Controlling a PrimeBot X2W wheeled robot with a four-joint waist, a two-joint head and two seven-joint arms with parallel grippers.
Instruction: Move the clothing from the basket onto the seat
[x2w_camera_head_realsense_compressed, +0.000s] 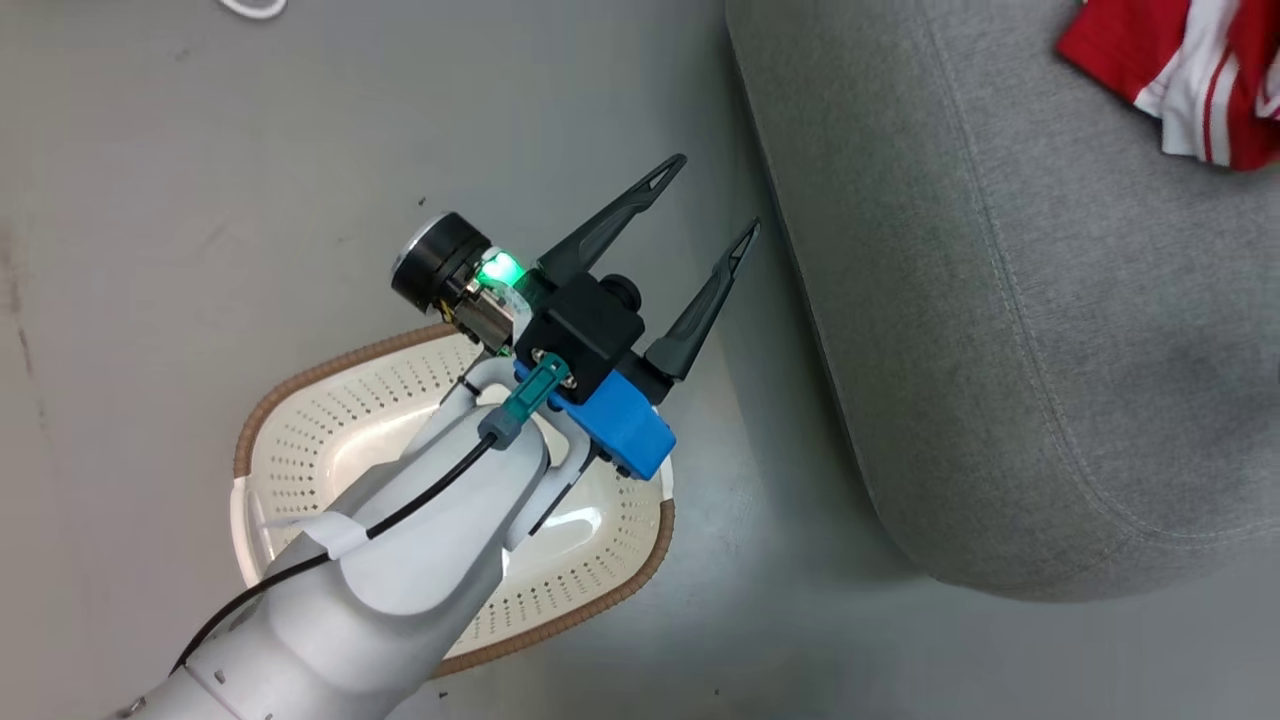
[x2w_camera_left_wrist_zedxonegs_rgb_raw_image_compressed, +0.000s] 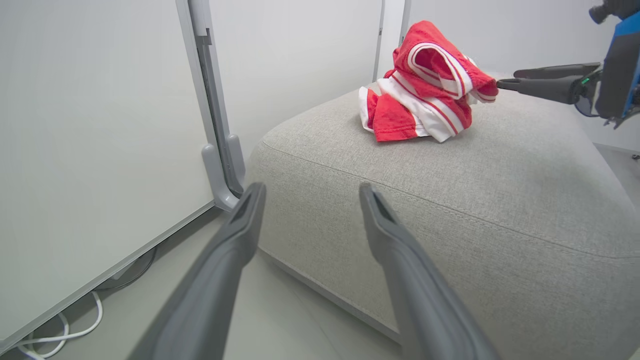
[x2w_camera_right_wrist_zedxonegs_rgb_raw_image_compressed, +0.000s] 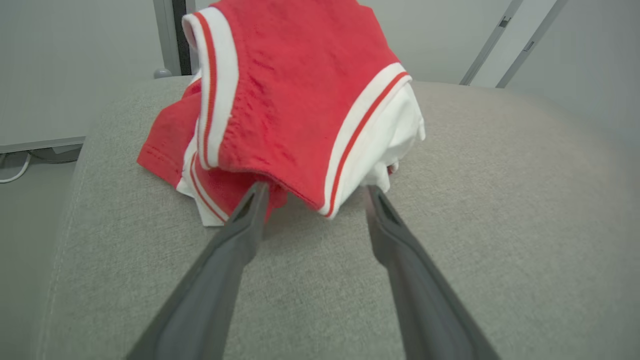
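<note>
Right claw (x2w_camera_right_wrist_zedxonegs_rgb_raw_image_compressed: 316, 190) stands wide at the clothing (x2w_camera_right_wrist_zedxonegs_rgb_raw_image_compressed: 300, 90) heaped on the seat (x2w_camera_right_wrist_zedxonegs_rgb_raw_image_compressed: 500, 200), so placing looks done; next it should back away without snagging.

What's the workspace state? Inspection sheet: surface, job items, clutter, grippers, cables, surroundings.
Surface: grey floor, faint scuff marks.
Job's things: clothing bunched on the seat; basket on the floor beside the seat, no garment in the part that shows, left forearm covers the rest.
Clutter: nothing seen.
Grippers: left gripper open, holding nothing, over the floor between basket and seat; right gripper open, fingertips at the clothing's hem.
Cables: white cable on the floor by the wall; black cable along the left forearm.
Surroundings: pale wall panels and a grey post behind the seat.
</note>
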